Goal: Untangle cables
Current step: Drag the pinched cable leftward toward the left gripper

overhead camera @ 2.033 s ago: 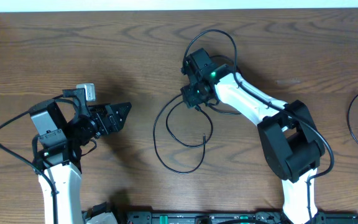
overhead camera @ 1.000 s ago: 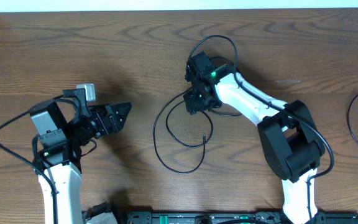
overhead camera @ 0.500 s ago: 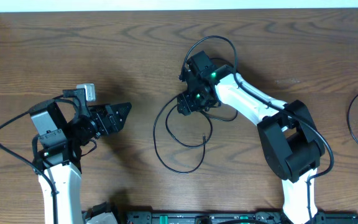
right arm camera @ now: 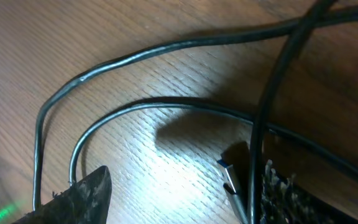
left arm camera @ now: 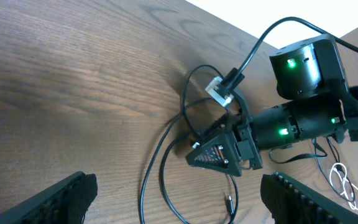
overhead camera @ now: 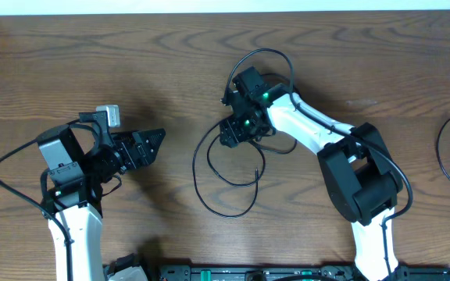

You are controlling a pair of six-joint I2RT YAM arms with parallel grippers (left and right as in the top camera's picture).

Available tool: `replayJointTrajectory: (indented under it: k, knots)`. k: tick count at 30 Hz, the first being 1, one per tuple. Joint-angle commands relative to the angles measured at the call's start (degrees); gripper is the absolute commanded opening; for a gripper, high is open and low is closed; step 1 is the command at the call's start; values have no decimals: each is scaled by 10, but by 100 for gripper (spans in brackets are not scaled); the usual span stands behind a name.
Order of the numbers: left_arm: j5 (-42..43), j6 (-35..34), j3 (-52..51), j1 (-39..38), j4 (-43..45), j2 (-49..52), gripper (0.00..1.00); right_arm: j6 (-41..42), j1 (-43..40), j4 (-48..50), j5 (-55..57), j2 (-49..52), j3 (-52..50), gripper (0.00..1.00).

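The right gripper (overhead camera: pixel 230 134) sits low over the thin black looped cable (overhead camera: pixel 194 176) on the brown wooden table (overhead camera: pixel 131 62). Its fingers spread wide astride the strands, a small plug end (right arm camera: pixel 230 176) just beside one. Left of that cable, well apart, the left gripper (overhead camera: pixel 148 147) gapes wide, holding nothing.

Overhead straight down, far off, whole desk (overhead camera: pixel 131 62) in frame, left wrist low and oblique, facing across at the right arm (left arm camera: pixel 303 118), mid range, right wrist nose-down, very close, all three share the central cables (overhead camera: pixel 194 173).
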Motion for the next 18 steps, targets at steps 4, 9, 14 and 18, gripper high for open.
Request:
replayJointTrajectory:
  k: [4,9,14,18]
  knots:
    - [11,3,-2,3,-1,-1,89,-22,21,53,-116,32,-8,70]
    - [12,3,-2,3,-2,-1,89,-2,32,76,-128,32,-8,70]
    - [11,4,-2,3,-12,-1,90,29,43,102,-129,32,-8,71]
    - [11,4,-2,3,-14,-1,89,57,52,133,-125,32,-8,73]
